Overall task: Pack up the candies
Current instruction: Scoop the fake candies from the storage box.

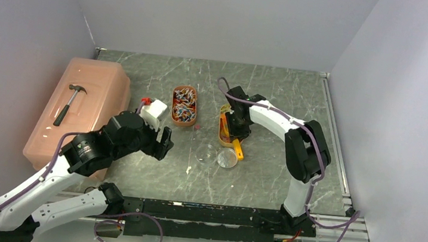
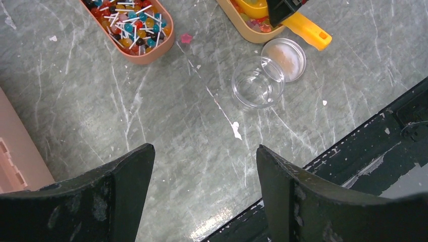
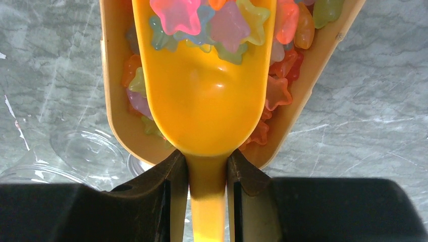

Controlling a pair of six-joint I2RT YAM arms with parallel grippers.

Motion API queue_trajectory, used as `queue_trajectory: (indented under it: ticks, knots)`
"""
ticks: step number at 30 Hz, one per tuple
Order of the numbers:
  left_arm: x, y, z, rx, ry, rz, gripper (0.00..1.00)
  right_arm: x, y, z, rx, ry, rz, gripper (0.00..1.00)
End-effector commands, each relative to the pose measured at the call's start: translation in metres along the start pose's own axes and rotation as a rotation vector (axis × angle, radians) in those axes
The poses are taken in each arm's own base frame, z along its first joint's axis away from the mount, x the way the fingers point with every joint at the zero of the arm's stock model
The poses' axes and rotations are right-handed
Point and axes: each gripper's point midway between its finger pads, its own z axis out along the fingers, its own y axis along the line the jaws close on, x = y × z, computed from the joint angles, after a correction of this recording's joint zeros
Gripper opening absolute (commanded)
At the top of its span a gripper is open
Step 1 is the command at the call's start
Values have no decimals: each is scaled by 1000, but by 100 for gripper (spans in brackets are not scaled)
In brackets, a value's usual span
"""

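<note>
My right gripper (image 3: 206,164) is shut on the handle of the yellow-orange scoop (image 3: 204,96). The scoop's bowl lies inside the right oval tray (image 3: 113,121) and holds several star-shaped candies (image 3: 212,20) at its front. More candies (image 3: 280,85) lie in the tray beside it. In the top view this gripper (image 1: 236,126) is over that tray (image 1: 223,128). The left oval tray (image 1: 184,106) holds mixed lollipops (image 2: 128,22). One pink candy (image 2: 186,38) lies loose on the table. My left gripper (image 2: 202,156) is open and empty above the bare table.
A clear round container (image 2: 257,83) and its lid (image 2: 285,56) sit side by side just near of the right tray. A pink box (image 1: 80,110) with a hammer (image 1: 69,103) on it stands at the left. A small white object (image 1: 154,111) sits by the left arm.
</note>
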Motion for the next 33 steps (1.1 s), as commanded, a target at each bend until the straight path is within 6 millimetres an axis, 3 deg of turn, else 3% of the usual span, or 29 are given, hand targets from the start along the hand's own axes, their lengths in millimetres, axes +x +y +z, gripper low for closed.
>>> queue_trajectory:
  ticks: [1, 14, 33]
  knots:
    - [-1, 3, 2, -20, -1, 1, 79, -10, -8, -1, 33, -95, -5, 0]
    - [3, 6, 7, -43, 22, 3, 79, -10, -13, -5, 31, -203, 11, 0]
    - [10, 10, 18, -78, 73, 14, 78, -11, -15, -28, 11, -372, -5, 0]
